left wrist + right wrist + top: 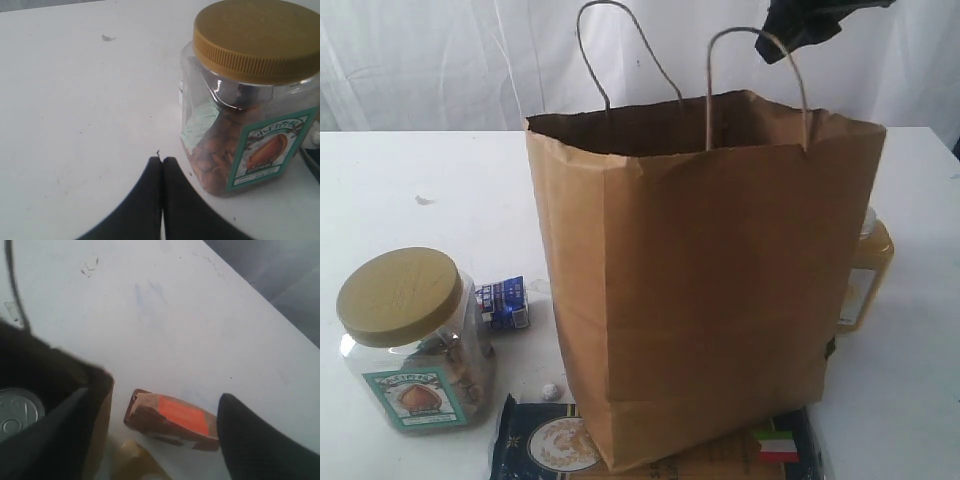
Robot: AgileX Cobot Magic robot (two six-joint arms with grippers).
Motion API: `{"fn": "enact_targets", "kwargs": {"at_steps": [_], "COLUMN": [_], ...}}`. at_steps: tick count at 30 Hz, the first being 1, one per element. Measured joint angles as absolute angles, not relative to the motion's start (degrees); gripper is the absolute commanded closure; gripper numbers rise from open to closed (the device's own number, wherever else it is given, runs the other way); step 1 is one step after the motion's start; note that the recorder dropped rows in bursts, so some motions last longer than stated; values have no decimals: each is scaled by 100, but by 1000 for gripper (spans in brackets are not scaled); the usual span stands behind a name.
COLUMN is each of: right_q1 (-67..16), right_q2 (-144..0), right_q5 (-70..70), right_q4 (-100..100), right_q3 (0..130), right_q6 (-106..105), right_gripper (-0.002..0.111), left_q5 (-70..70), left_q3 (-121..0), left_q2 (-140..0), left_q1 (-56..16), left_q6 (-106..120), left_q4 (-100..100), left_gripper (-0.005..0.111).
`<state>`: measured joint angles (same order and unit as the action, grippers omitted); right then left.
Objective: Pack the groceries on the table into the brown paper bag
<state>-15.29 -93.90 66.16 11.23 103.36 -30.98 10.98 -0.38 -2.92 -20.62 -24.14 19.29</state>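
The brown paper bag (700, 290) stands upright and open-mouthed toward the near edge of the tabletop (410, 190), handles up, so things can go straight down into it. The dark pull-tab jar (15, 412) already sits on its floor. Above the rim, toward the bag's right side, hangs the right hand (155, 394), spread wide and holding nothing. One finger is over the bag's mouth and the other outside its wall, a pose that suits closing on the rim. Just outside that wall the brown pouch (172, 420) lies flat on the tabletop, hidden from the exterior view by the bag. The yellow white-capped bottle (868, 280) stands close by the bag's right side. The blue spaghetti packet (545, 440) lies flat at the near edge; the bag's base seems to rest partly on it, so it may need freeing. Toward the near left corner stands the tan-lidded clear jar (410, 340), with the small blue-white carton (505, 302) and a tiny foil ball (551, 390) between it and the bag. The left hand (161, 161) is closed tight on nothing, low beside that jar, probably parked.
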Motion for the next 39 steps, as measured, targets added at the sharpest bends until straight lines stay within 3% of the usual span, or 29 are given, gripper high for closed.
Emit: {"fn": "enact_targets", "kwargs": {"at_steps": [24,27,34,39], "right_q1": [-1517,-1517,-1517,-1635], "right_q2": [-9947,-10142,-10525,-10554], "right_q5": [6732,6555,6435,6010], "right_q4": [1687,1739,2082,2230], "right_q3": [9747,9747,9747,9747], "right_q6": [-3623,-3747,-4004,-4079], "right_gripper": [43,53,108,108], "left_q5": [1098,1098,1098,1098], "left_q3": [-38,-38,-38,-38], "left_q2": [-292,-292,-292,-292], "left_q1": [-2062,-2062,-2062,-2062], "left_q6": [-2414,-2414,-2414,-2414], "left_q4": [1929,1929,1929,1929], "left_gripper": [107,107,107,107]}}
